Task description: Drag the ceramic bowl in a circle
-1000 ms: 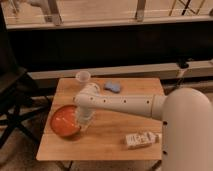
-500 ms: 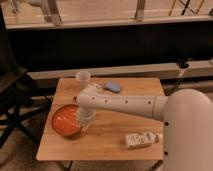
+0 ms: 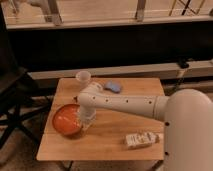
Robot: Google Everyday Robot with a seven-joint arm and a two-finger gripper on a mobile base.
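Toward the middle of the bench's left side: the ceramic bowl (image 3: 64, 120), upright, close to the left edge but well back from the front edge as seen in the camera view. At the bowl's right rim, the gripper (image 3: 86, 121), hanging from the white arm (image 3: 125, 104) stretched in from the right. Touching the rim or just inside it, by the look of it — cannot tell whether clamped there or merely set against it.

So: bowl to the left of the gripper, contact on the side nearest the arm. Round, hence no long axis to mind; one arm only, hence no choice of arm.

Judging from the layout, little room to the left, open wood in front, to the right and behind. Probably best to sweep the circle rightward and back, away from the left edge.

Worth watching: the whitish cup (image 3: 83, 78) and the blue object (image 3: 113, 87) near the back edge, well apart from the bowl, and the small carton (image 3: 142, 139) at front right — likely all outside a modest loop.
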